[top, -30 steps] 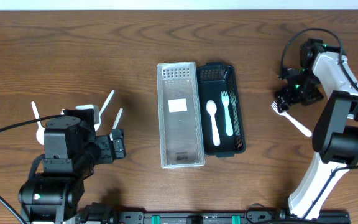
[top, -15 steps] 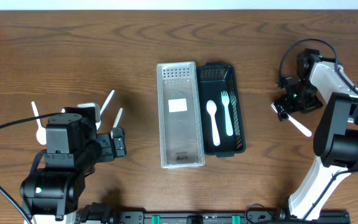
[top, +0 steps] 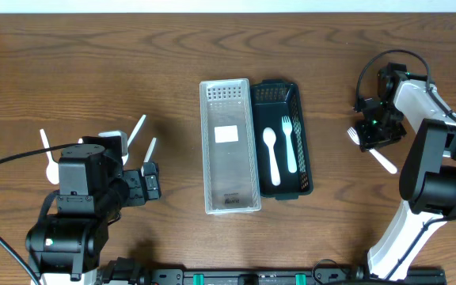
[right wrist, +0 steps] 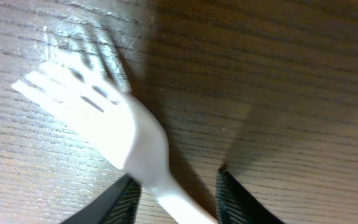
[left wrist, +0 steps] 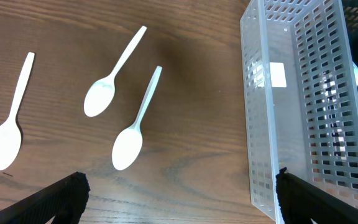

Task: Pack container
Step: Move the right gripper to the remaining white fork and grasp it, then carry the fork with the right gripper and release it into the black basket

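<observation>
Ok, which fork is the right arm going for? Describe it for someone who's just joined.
Start at the black basket in the middle of the table and look right, to the bare wood under the right gripper. A white plastic fork lies there alone; the other fork sits inside the black basket, and the loose spoons lie far left.

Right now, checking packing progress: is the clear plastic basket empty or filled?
Empty: the clear perforated plastic basket shows only its white sticker, no cutlery.
</observation>
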Robot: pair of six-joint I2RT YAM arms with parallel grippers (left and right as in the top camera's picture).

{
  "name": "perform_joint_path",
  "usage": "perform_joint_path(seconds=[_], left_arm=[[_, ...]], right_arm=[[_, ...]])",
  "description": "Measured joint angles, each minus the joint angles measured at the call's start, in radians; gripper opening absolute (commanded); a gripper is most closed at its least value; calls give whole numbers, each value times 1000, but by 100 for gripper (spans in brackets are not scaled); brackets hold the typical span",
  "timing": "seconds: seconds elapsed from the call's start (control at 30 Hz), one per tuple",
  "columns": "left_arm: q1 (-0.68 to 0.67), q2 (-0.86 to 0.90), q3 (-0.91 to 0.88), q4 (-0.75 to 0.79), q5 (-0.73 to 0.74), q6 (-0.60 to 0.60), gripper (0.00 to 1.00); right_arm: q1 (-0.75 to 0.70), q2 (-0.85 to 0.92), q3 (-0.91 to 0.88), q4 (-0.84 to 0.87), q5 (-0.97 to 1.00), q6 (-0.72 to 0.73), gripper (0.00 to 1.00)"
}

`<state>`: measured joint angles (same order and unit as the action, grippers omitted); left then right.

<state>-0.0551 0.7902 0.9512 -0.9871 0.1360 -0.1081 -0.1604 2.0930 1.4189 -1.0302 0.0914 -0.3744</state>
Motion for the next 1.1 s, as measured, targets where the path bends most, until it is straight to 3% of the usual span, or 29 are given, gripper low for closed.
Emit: perform_joint_path(seconds=[0.5,0.73,0.8,0.93,1.1], left_arm=[[0,0,0,0,0,0,98],[0,0,0,0,0,0,98],[0,0,0,0,0,0,98],[0,0,0,0,0,0,98],[0,0,0,0,0,0,98]], right_arm=[[2,0,0,9,8,17,12],[3,-1,0,10,10,34,9],[3,-1,0,10,10,60,1],[3,8,24,-14,-3,137,1],[21,46,161,-171,-47,210,1]])
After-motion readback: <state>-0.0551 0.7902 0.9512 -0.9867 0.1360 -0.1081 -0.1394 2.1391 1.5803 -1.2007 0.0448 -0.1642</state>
